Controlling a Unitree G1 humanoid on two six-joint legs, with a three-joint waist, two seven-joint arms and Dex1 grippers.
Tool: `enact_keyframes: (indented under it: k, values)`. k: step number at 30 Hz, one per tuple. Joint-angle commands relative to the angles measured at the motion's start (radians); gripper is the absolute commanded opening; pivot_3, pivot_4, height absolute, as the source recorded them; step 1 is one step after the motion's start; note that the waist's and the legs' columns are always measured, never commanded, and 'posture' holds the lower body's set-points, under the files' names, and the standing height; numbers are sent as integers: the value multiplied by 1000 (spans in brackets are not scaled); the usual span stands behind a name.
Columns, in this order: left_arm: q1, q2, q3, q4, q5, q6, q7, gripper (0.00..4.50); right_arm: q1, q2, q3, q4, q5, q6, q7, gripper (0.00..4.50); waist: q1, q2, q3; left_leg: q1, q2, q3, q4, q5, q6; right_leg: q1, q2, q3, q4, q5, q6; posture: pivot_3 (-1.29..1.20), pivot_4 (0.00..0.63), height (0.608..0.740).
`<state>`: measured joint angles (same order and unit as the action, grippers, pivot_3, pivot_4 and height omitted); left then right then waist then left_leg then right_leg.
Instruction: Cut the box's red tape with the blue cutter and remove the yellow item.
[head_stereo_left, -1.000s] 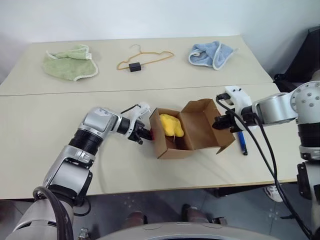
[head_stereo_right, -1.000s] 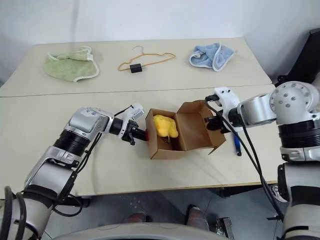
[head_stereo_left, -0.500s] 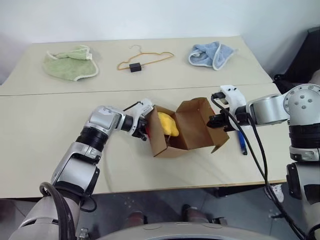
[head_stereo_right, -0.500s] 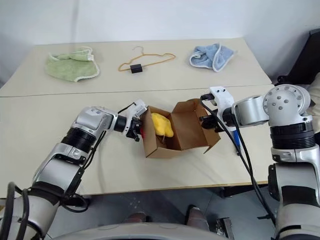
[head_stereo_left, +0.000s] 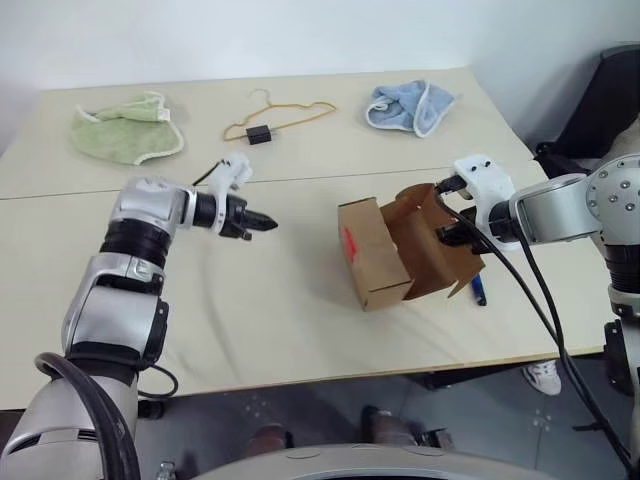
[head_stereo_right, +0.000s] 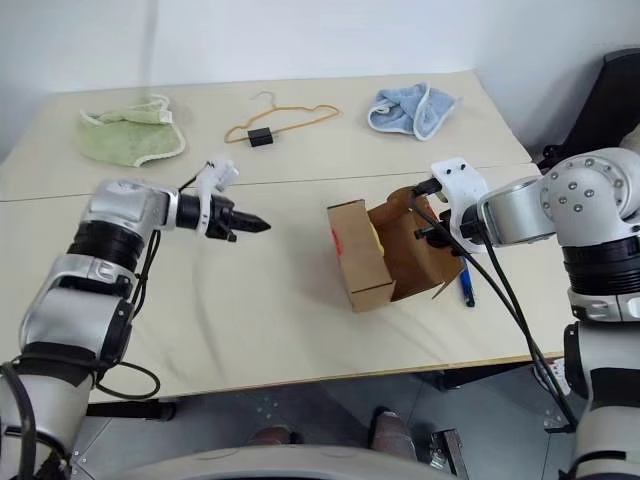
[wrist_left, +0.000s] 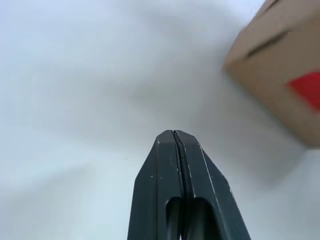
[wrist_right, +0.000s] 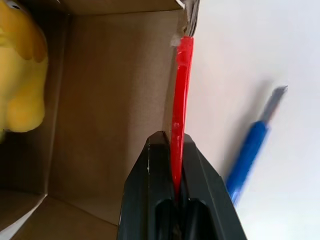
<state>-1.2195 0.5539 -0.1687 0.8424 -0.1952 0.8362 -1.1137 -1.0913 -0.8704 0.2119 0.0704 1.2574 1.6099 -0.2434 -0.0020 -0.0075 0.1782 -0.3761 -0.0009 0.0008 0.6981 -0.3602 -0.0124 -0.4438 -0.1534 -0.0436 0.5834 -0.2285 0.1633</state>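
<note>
A: Box, small brown cardboard carton (head_stereo_left: 372, 262): where does it stand, and in what state?
B: On the near half of the pale beige table (head_stereo_left: 280, 330), toward the right side, tipped up with its open mouth turned to the right arm. One closed side faces the left arm and bears a patch of bright red tape (head_stereo_left: 349, 240). The flaps hang open on the right.

A: Contents?
B: One small rounded bright-yellow item (wrist_right: 20, 90), lying inside against the carton's wall, seen from the right wrist.

A: What holds the carton?
B: The right gripper (wrist_right: 173, 145). Its two black fingers are pressed together on the red-taped edge of a flap, the tape strip running up from between them.

A: Slim dark-blue pen-shaped cutter (head_stereo_left: 479, 290)?
B: Flat on the table just beside the carton on its right, partly behind a flap. Nothing grips it.

A: Left gripper (head_stereo_left: 268, 222)?
B: Well apart from the carton, out over bare table to its left, pointing toward it. Fingers closed tight against each other, nothing between them.

A: Remaining lots, far half of the table?
B: Pale green cloth (head_stereo_left: 125, 130) at far left; thin orange wire hanger (head_stereo_left: 278, 115) with a small black block (head_stereo_left: 259, 134) at centre; light blue cloth (head_stereo_left: 408, 105) at far right. All lie well apart from the carton.
</note>
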Motion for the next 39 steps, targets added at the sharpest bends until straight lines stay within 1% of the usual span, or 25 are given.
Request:
enact_keyframes:
  k: [1,5,7,8,12,15,18,21,24,29,33,36,39]
  values:
    - [-42,-31,59,-138,-87,100,-46,0,-34,-27,19,-46,-5,5,8,29,4,0,0,0,0,0,0,0,0,0,0,0,0,0,0,0,150,740]
    - [-38,-112,118,-284,-195,236,-30,0,-38,-25,26,-47,-5,5,12,29,3,0,0,-1,-1,1,1,-1,2,0,-2,-1,-1,0,0,0,150,740]
    - [-13,-146,117,-357,-233,291,-26,0,-39,-22,27,-44,-8,5,14,29,0,0,0,-1,-1,1,1,-1,2,0,-2,-1,-1,0,0,0,150,740]
    - [7,-161,96,-383,-236,301,-27,0,-39,-20,26,-42,-10,5,15,29,0,0,0,-1,-1,1,1,-1,2,0,-2,-1,-1,0,0,0,150,740]
    - [71,-202,8,-433,-226,298,-24,0,-41,-14,26,-38,-19,5,21,29,-5,0,0,2,-1,4,0,-1,2,0,-2,-1,-1,0,0,0,150,740]
    - [99,-228,-49,-421,-202,253,-21,0,-41,-8,22,-36,-27,5,27,29,-2,0,0,2,0,5,0,-1,2,0,-2,-1,0,0,0,0,150,740]
    - [104,-244,-80,-385,-183,214,-20,0,-41,-3,21,-36,-32,5,31,29,0,0,0,2,0,5,1,-1,1,0,-2,-1,0,0,1,0,150,740]
    - [108,-233,-116,-373,-158,190,-33,0,-40,0,19,-37,-33,5,33,29,2,0,0,2,0,5,1,-1,2,0,-2,0,0,1,1,0,150,740]
    - [123,-200,-157,-373,-123,161,-44,0,-39,3,15,-41,-27,5,33,29,1,0,0,2,0,6,1,-1,2,0,-2,0,0,1,1,0,150,740]
    - [188,-99,-230,-430,-65,128,-46,0,-41,-8,-1,-40,35,5,11,29,-1,0,0,5,0,6,1,-1,2,1,-2,0,0,1,0,0,150,740]
    - [216,-68,-220,-468,-73,140,-11,0,-58,-24,2,-41,112,5,-34,29,2,0,0,7,0,6,1,-1,1,3,-2,1,1,3,-1,0,150,740]
    - [223,-73,-199,-461,-70,142,31,0,-57,-10,-17,-25,208,5,-93,29,9,-1,-1,8,0,5,2,0,3,6,-2,1,0,5,-2,0,150,740]
    - [228,-100,-177,-436,-66,128,74,0,-32,14,-46,-15,298,5,-166,29,19,-1,-1,9,0,5,3,-1,7,9,-2,0,-2,8,-2,0,150,740]
